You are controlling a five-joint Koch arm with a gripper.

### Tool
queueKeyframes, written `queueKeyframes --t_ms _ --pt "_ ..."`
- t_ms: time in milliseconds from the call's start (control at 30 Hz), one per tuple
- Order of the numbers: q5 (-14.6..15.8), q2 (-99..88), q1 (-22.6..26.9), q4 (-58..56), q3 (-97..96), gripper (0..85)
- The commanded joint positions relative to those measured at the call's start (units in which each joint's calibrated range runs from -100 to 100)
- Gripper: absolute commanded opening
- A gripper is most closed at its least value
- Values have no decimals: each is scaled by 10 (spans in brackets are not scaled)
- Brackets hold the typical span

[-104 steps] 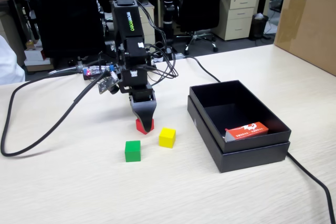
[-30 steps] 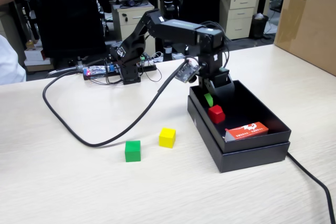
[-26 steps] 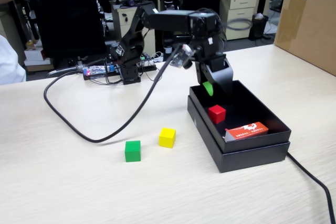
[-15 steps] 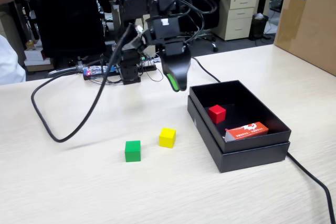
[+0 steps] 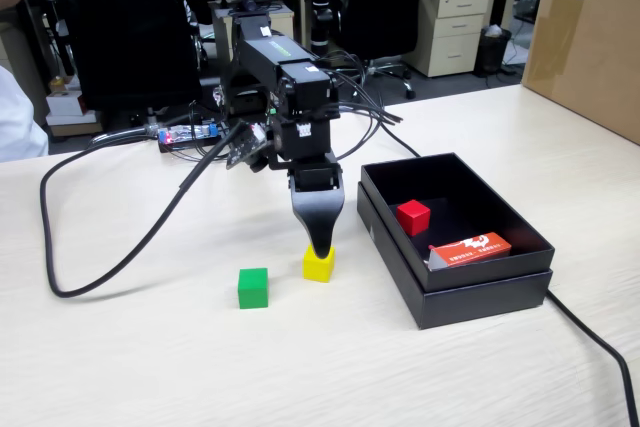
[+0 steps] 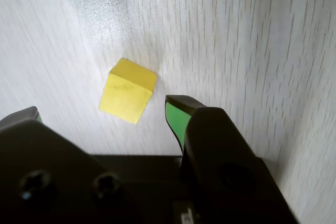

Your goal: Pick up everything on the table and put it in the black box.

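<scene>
You see a red-and-white carton [image 5: 470, 248] lying flat, brown cardboard box [image 5: 585, 37] far right, office chairs [image 5: 385, 7] behind.

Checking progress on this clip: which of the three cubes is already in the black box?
The red cube; yellow cube and green cube sit on the table.

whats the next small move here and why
Probably lower the open gripper straight down around the yellow cube. The wrist view shows the cube lying between the spread fingertips, slightly ahead of them, untouched on the table, so closing now would likely miss.
</scene>
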Motion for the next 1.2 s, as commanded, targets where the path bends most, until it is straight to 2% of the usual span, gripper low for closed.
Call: queueKeyframes --t_ms 0,233,467,867,1000,1167 --pt "5 7 2 1 14 477" --pt "4 64 0 1 16 473" --pt "2 103 -1 1 41 419" --pt "7 111 0 0 48 16" --pt "10 29 3 -3 17 9" --pt "19 -159 34 -10 -5 9"
